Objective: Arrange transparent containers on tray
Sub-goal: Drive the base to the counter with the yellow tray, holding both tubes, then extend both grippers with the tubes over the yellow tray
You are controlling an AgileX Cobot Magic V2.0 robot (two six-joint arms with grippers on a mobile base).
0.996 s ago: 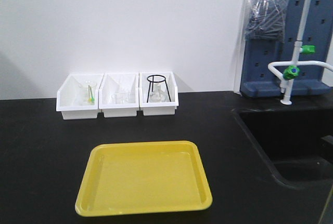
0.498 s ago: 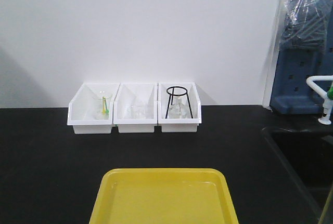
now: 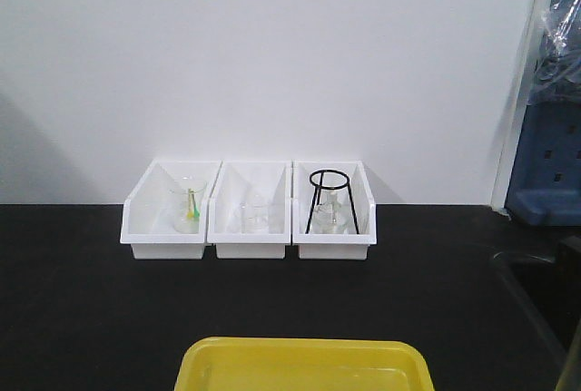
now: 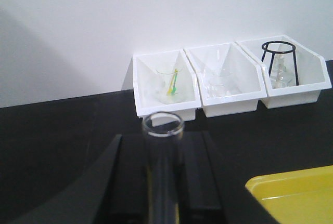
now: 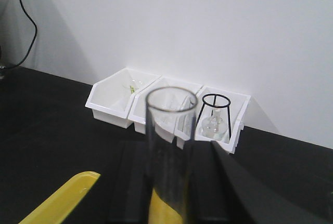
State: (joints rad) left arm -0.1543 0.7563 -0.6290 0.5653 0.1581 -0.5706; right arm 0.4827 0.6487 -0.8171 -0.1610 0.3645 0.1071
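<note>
Left of the yellow plastic tray [image 4: 291,198], left gripper [image 4: 163,146] is pinching a slim clear glass test tube [image 4: 163,128]; right gripper [image 5: 170,154] is pinching a second tube [image 5: 170,125].

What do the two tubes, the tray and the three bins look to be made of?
The left tube and right tube look like clear glass, possibly clear plastic: see-through walls, bright round rims. The tray is glossy yellow plastic, with a moulded rounded rim. The bins are probably smooth white plastic: thin moulded walls.
</note>
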